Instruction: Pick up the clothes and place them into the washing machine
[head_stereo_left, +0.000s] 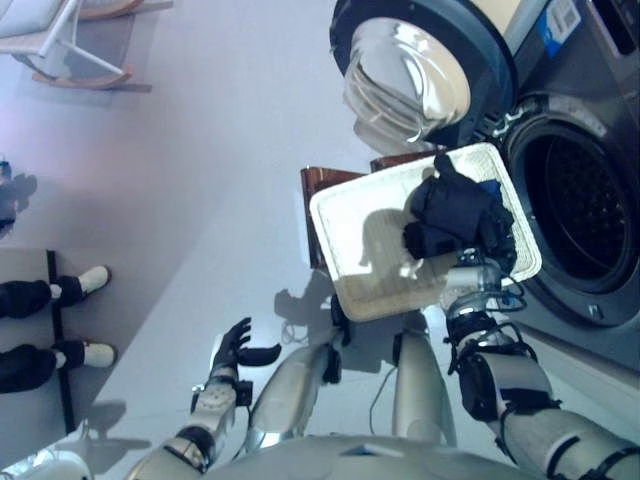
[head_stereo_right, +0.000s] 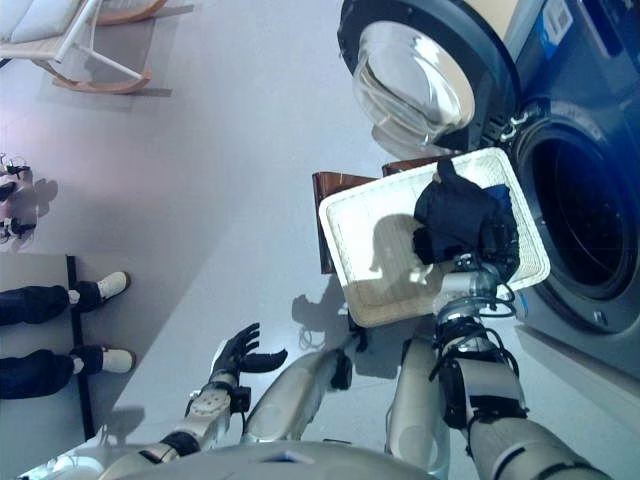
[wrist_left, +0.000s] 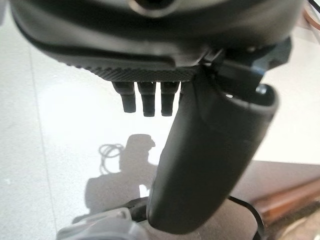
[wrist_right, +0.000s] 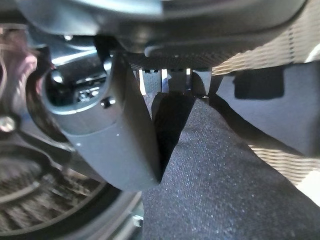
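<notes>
A bundle of dark clothes lies in the shallow wicker basket, at the end closest to the washing machine's open drum. My right hand reaches into the basket from below and is shut on the dark clothes. In the right wrist view its thumb and fingers pinch dark denim-like cloth, with the drum behind. My left hand hangs low over the floor, left of the basket, open and empty, with its fingers straight.
The machine's round door stands open behind the basket. The basket rests on a low dark brown box. A person's legs and white shoes are at the left. A light chair stands at the far left.
</notes>
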